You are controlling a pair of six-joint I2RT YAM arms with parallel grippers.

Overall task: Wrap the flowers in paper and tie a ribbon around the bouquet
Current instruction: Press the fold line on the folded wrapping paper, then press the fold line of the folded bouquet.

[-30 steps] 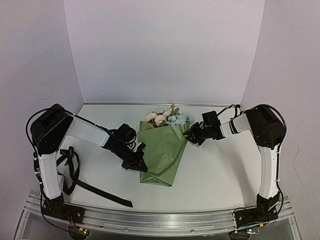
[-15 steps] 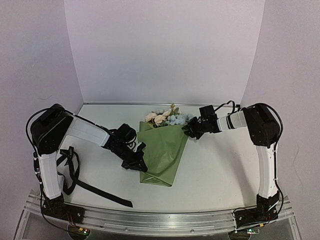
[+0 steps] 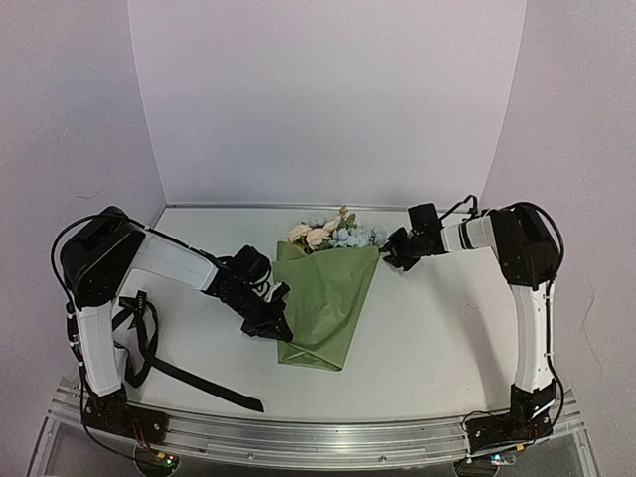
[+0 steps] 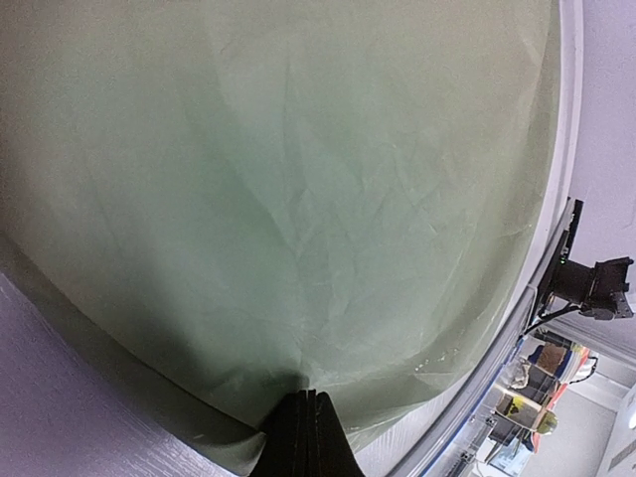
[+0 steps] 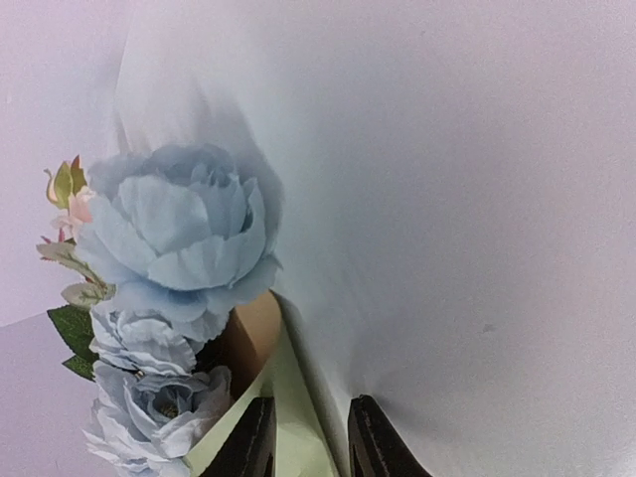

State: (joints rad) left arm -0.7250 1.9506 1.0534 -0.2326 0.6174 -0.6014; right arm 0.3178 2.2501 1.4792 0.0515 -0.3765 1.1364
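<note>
Black ribbon point(image 3: 199, 381) is shown only by the top camera; it is draped beside the left arm's base and trailed over the table point(image 3: 437, 338) toward the near edge, well apart from the bouquet point(image 3: 323, 303). The left arm is raised from its base, bent high at the left and stretched rightward and down; the left fingers point(image 3: 273, 326) are set at the cone's left edge. In the left wrist view mostly creased olive paper point(image 4: 298, 199) is seen, with the fingers pressed together on its edge, so the sheet is pinched; the blooms are hidden from this camera.

From above, the bouquet is seen lying flat, narrow end toward the near edge, wide end toward the back wall; the flowers point(image 3: 333, 236) are held inside the cone, and peach, cream and blue heads are shown at its mouth. The tan-orange inner face of the sheet is revealed only by the right wrist camera, tucked behind pale blue blooms.

The right arm is raised, folded at the far right and reached leftward, low over the table; the right fingers point(image 3: 395, 254) are set a little apart, by the paper's upper right corner.
</note>
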